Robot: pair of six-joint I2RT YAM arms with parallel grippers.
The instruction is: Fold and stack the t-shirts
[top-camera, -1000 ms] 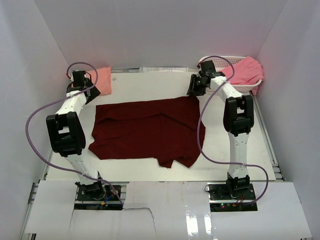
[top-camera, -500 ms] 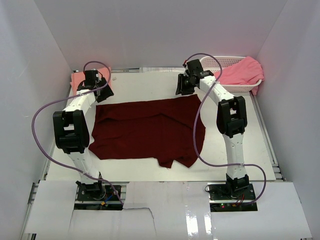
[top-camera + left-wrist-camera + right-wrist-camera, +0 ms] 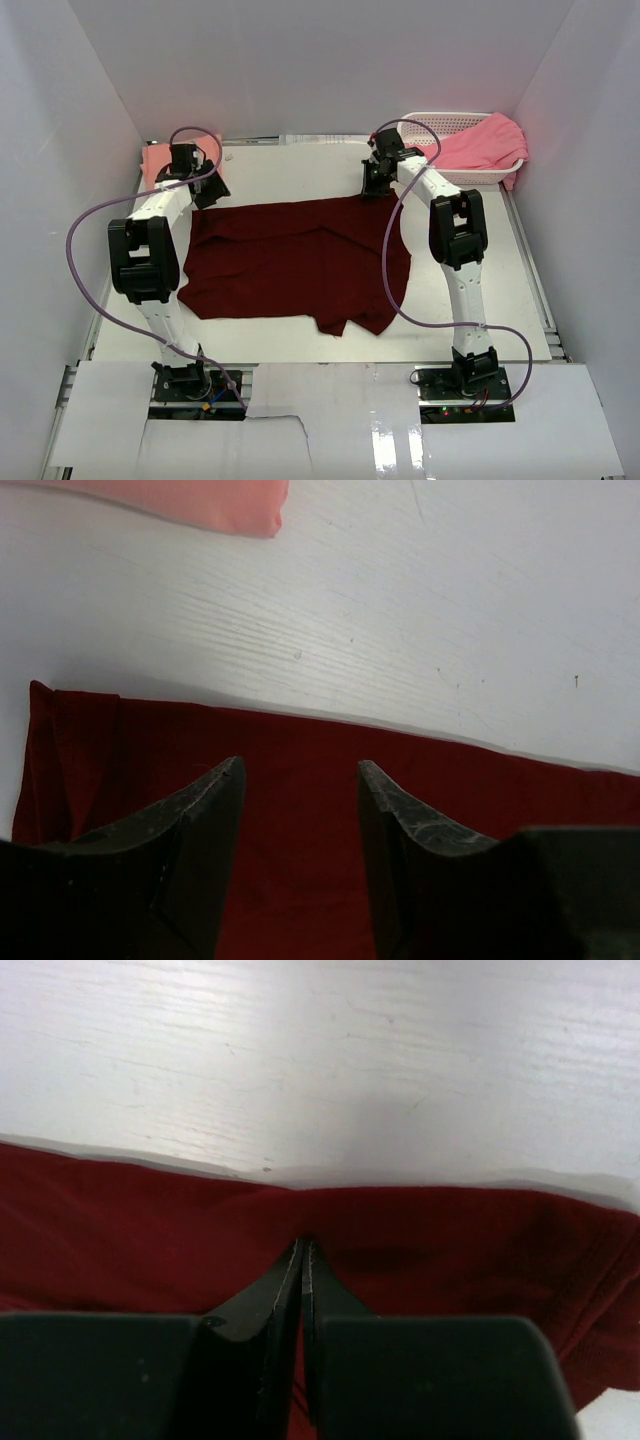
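The dark maroon t-shirt (image 3: 295, 260) lies spread flat across the middle of the table. My left gripper (image 3: 205, 190) hovers open over its far left edge, the two fingers straddling bare maroon cloth (image 3: 480, 780) with nothing pinched. My right gripper (image 3: 372, 190) is down at the shirt's far right edge, shut on a small pinch of maroon cloth (image 3: 120, 1220) drawn up to its tips (image 3: 303, 1242). A folded salmon-peach t-shirt (image 3: 155, 160) lies at the far left corner, just beyond the left gripper (image 3: 300, 770). The brighter pink t-shirt (image 3: 480, 145) hangs out of the basket.
A white lattice basket (image 3: 445, 122) stands in the far right corner against the wall. White walls close in the table on three sides. The corner of the salmon-peach shirt (image 3: 200, 500) shows at the top of the left wrist view, with bare tabletop (image 3: 450, 600) between it and the maroon shirt.
My right gripper came away from the basket, dropped to the maroon shirt's far edge and closed on it. My left gripper shifted right from the salmon-peach shirt to the maroon shirt's far left edge.
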